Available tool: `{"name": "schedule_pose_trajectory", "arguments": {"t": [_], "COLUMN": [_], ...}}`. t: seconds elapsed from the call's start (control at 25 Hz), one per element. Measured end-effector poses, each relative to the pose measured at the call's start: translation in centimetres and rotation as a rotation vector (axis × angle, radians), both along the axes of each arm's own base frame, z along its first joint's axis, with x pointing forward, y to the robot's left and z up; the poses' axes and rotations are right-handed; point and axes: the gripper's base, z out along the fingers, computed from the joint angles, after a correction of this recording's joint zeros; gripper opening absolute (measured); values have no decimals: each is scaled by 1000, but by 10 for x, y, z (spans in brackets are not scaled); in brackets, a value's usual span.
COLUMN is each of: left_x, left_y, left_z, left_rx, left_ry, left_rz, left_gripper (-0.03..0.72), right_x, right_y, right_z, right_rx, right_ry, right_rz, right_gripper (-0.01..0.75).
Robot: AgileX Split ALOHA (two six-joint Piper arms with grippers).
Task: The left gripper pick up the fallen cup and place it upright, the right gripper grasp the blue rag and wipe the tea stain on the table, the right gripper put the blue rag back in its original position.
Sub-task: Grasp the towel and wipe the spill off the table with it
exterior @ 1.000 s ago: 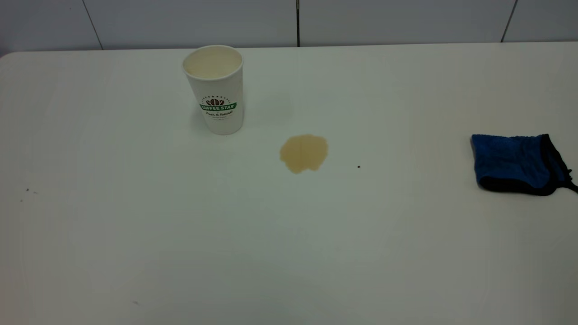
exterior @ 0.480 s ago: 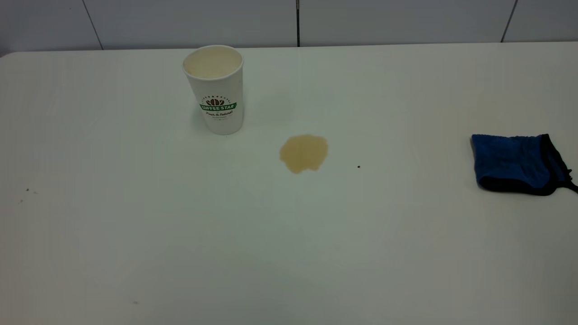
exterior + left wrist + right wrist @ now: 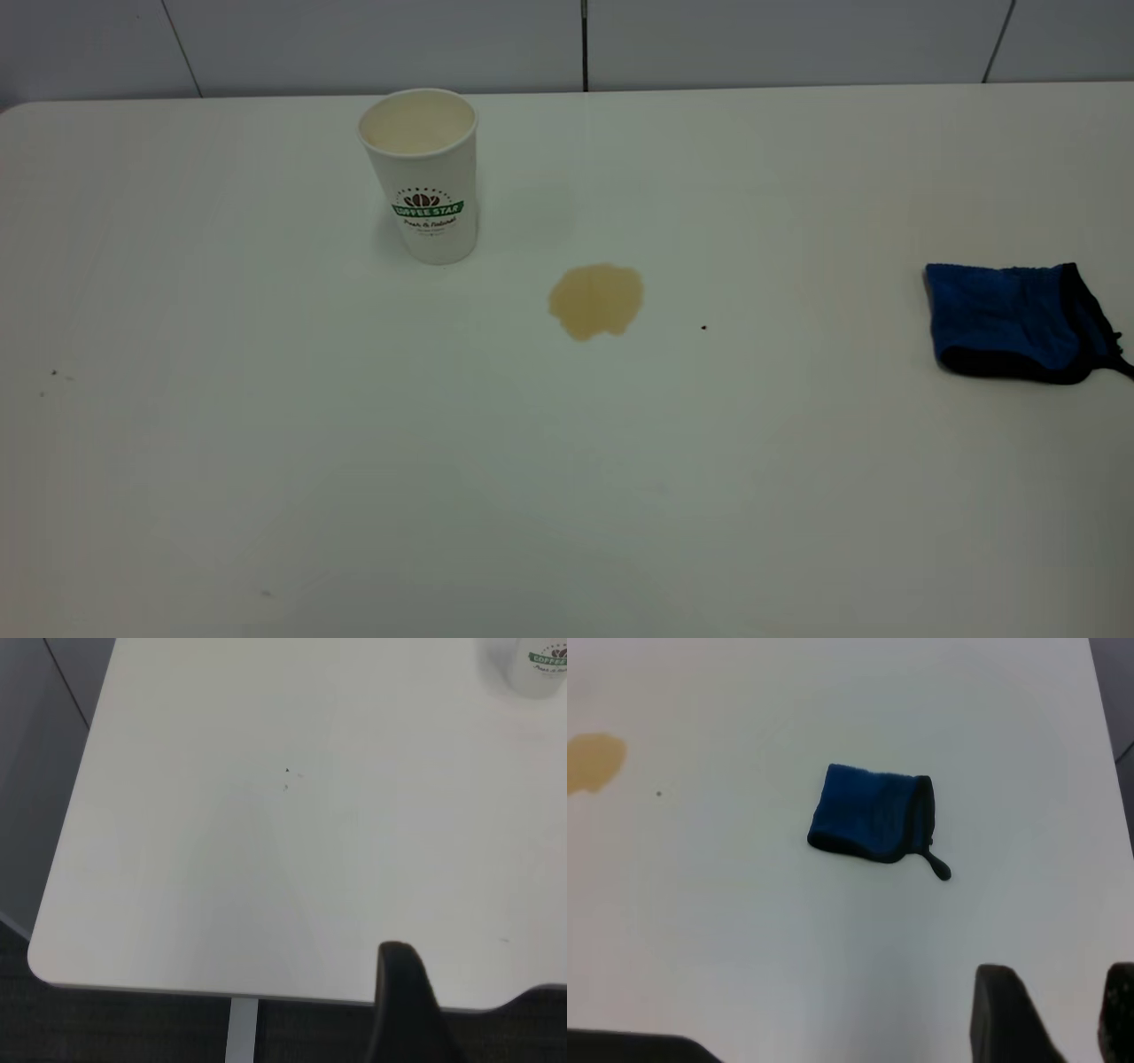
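Note:
The white paper cup (image 3: 425, 177) with its green logo stands upright at the back left of the white table (image 3: 266, 443); its base (image 3: 536, 665) also shows in the left wrist view. The light-brown tea stain (image 3: 596, 300) lies just right of the cup, and its edge (image 3: 594, 762) appears in the right wrist view. At the far right lies the blue rag (image 3: 1014, 323) (image 3: 873, 813), folded flat. My left gripper (image 3: 496, 992) hangs over the table's front left corner, far from the cup, one finger (image 3: 403, 997) showing. My right gripper (image 3: 1059, 1001) is open and empty, short of the rag.
A tiny dark speck (image 3: 703, 327) sits right of the stain, with more specks (image 3: 53, 374) at the left. A grey panelled wall (image 3: 585, 44) runs behind the table. The table's rounded corner and edge (image 3: 40, 961) drop to dark floor. Neither arm appears in the exterior view.

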Motion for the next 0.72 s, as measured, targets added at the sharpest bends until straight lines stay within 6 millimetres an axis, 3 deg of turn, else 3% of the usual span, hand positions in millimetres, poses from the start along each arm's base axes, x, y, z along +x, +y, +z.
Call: {"name": "schedule_pose_trajectory", "arguments": {"t": [0.08,0.2,0.32,0.48,0.72], "left_x": [0,0,0,0,0], "left_y": [0,0,0,0,0], "left_z": [0,0,0,0,0], "left_rx": [0,0,0,0,0], "left_ry": [0,1,1,1,1], "left_rz": [0,0,0,0,0], "left_gripper": [465,465,465,465,465], "right_x": [31,84,136,197,275], "right_y": [-2,-4,-4,-3,2], "right_z": [9,13,4,-30,-116], "right_rx": [8,-10,-17,-6,89], "right_ry": [93,228,307,398,581], "right_rz": [-31,-57,-47,-33,-72], "right_gripper": [370,532,689,728,729]}}
